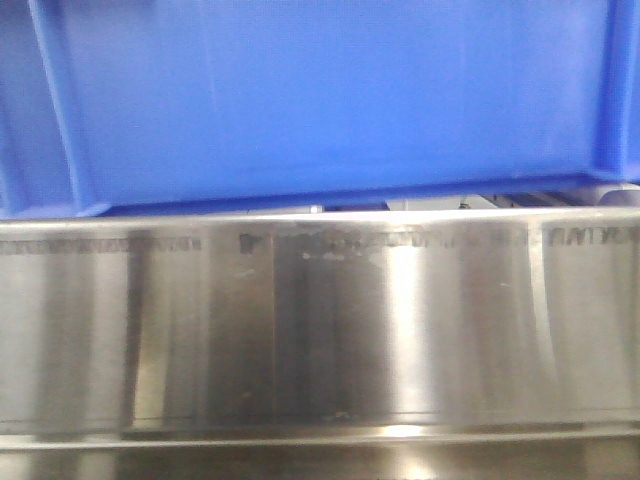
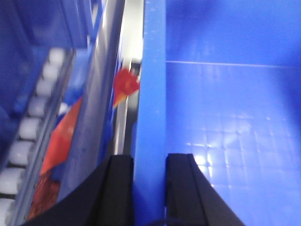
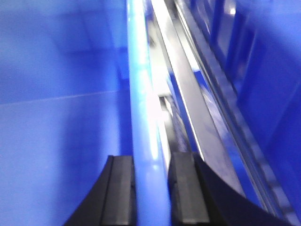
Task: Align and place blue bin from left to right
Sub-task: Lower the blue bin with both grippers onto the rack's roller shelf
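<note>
1. step in hand, as we judge it: a two-arm carry of the blue bin [image 1: 330,100] toward its place on the right.

2. position. in the front view the bin fills the upper half of the frame. its lower edge sits just above the top edge of the steel panel [image 1: 320,330]. we cannot tell whether the bin rests on anything behind that panel.

3. grip. the left gripper [image 2: 149,162] straddles the bin rim at lower centre of its view, one of the jaws inside the wall and one outside. the jaws are clamped on the rim with no gap showing. the right gripper [image 3: 151,162] clamps the rim in the same way.

4. procedure.
- we move both arms at one rate, so that the rim stays level and no wall twists.
- we hold the clamp depth; a shallow bite may slip under the crate's weight.
- we watch the steel rail [image 2: 106,70], which runs just beside the gripped wall, and allow clearance.
- we set the long wall parallel to the steel panel before lowering, and release only once the base is seated.

5. count.
- blue bin in the grip: one.
- grippers: two, each with two jaws in view.
- steel panel: one.
- white rollers [image 2: 29,127]: one row at left of the left wrist view; blur prevents an exact count.
- red tag [image 2: 127,82]: one.
- darker bins at upper right of the right wrist view: number not readable.
</note>
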Controlling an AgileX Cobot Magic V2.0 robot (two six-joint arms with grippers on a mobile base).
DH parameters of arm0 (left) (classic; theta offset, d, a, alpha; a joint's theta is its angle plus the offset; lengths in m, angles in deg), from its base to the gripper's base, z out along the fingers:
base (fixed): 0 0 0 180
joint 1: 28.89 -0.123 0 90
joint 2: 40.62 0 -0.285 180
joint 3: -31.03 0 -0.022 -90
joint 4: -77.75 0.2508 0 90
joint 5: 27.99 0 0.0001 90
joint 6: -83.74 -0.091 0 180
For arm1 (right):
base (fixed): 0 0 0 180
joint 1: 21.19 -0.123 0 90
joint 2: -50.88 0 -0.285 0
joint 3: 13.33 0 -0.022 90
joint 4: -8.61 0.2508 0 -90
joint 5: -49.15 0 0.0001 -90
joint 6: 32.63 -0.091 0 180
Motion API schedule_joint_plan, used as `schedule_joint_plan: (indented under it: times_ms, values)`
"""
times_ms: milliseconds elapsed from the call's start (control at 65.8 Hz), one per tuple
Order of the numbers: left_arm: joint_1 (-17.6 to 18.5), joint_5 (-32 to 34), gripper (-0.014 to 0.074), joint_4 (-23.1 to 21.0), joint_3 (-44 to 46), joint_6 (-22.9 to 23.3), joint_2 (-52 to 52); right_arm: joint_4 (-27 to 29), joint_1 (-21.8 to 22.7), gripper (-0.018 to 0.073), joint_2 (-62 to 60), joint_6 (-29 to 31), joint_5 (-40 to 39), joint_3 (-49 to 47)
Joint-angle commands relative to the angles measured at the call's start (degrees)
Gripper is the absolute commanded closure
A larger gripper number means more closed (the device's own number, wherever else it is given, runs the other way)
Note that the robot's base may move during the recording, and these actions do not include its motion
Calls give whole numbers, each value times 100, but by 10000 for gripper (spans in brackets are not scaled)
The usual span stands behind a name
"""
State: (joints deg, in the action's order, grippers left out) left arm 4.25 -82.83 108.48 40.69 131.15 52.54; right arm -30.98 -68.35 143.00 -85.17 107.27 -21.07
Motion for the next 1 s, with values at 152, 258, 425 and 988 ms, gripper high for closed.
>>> schedule_joint_plan:
  times_ms: [152, 258, 425, 988]
  values:
    - [93, 776, 707, -374, 110, 54, -48, 30, -90, 638, 82, -97, -972, -113]
    - [93, 767, 707, -374, 110, 54, -48, 30, -90, 638, 79, -97, -931, -113]
    - [93, 769, 622, -348, 110, 54, -48, 30, -90, 631, 57, -97, -797, -113]
    - [93, 548, 70, -232, 588, 54, -58, 30, -90, 186, -236, 161, -451, -247]
